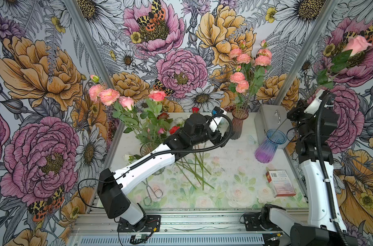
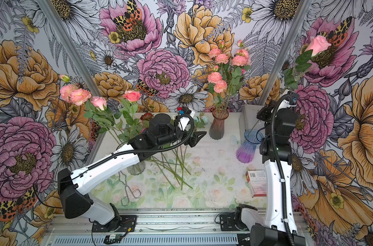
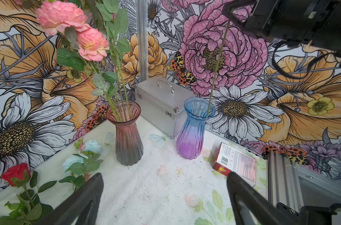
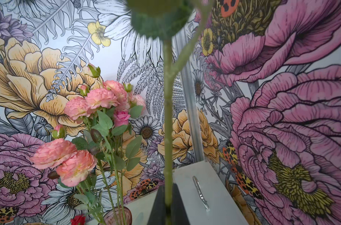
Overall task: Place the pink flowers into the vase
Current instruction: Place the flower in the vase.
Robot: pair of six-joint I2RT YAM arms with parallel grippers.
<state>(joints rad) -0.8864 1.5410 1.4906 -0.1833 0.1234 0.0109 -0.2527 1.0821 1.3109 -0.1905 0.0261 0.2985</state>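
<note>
Currently right gripper (image 4: 167, 206) clenched on the pink rose (image 1: 357, 43) stem, long axis steep, bloom up; lower tip at the blue-purple vase (image 1: 266, 151) mouth by the tabletop's right edge, below the claw. Left gripper (image 3: 164, 176) released, farther away.

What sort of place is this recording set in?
Probably a robot test cell dressed as a florist's bench: floral-printed wall panels framed by an aluminium post, two robot arms mounted on a metal rail, and a pink-brown glass vase holding pink flowers.
</note>
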